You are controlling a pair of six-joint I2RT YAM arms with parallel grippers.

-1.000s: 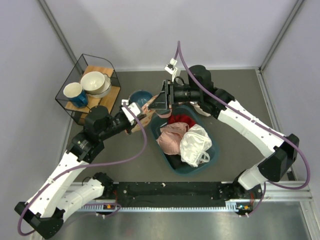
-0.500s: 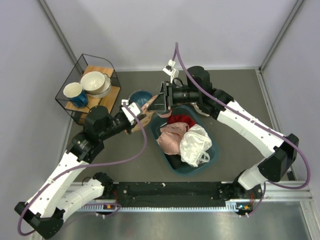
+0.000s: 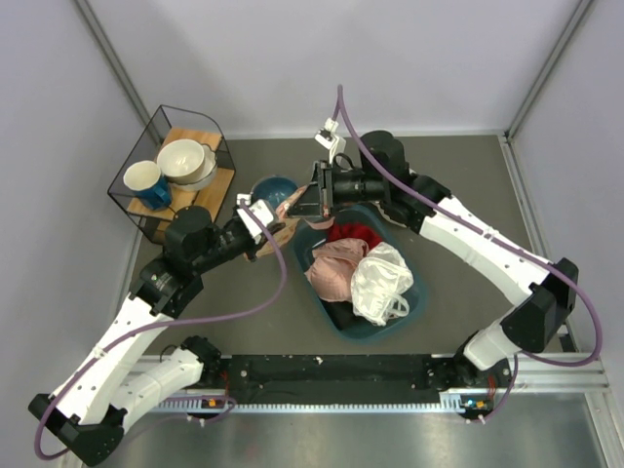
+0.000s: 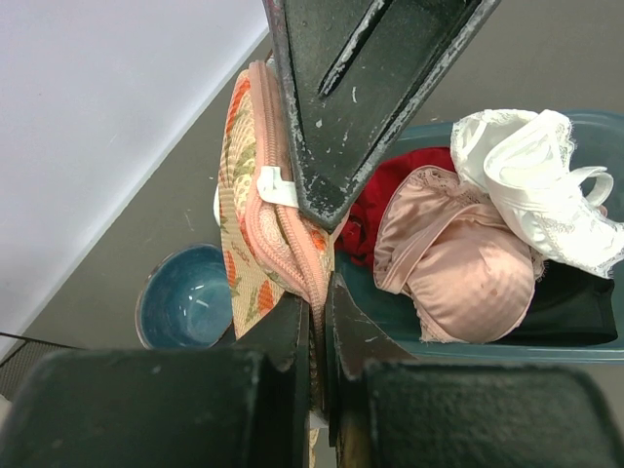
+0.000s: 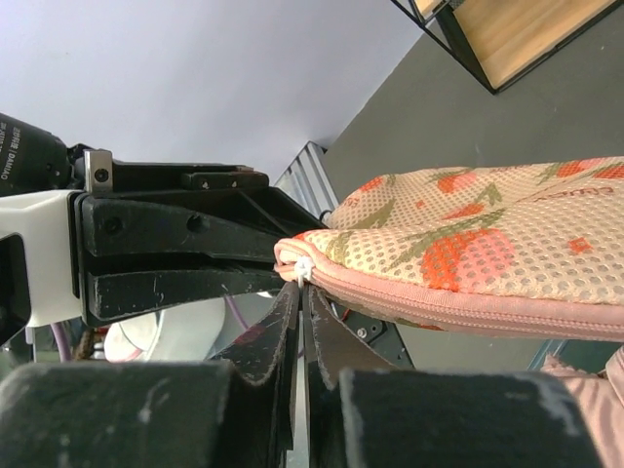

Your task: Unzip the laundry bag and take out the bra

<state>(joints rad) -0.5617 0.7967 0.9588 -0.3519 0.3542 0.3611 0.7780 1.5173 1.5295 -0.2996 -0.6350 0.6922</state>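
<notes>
- The wire rack [image 3: 187,139], with a blue mug and stacked bowls, stands at the upper left of the top view, well apart from the work.
- The left gripper [image 4: 319,304] reaches in from the lower left. Its jaws are clenched on the pink-bound edge of the laundry bag [image 4: 255,234] and hold it up off the tabletop [image 3: 468,175], just beside the blue bowl [image 4: 185,297].
- The bag hangs between the two arms, left of the teal basin [image 4: 380,317]. In the right wrist view its long axis runs from the jaws towards the right edge of the frame, with the zip seam along the lower border.
- The zip pull [image 5: 303,267], a small white tab, sits at the bag's left tip in that view, almost touching the left gripper's hold.
- The right gripper [image 5: 300,292] comes in from the upper right of the top view, its jaws pinched on that tab. It is the arm placed to open the zip. My judgement is that the pull must travel along the seam, away from the left gripper's anchor point.
- The bra does not show in any view; it is probably inside the closed bag.
- Further right, the basin holds a pale pink bra [image 4: 458,273], a white garment [image 4: 531,185] and red fabric.
</notes>
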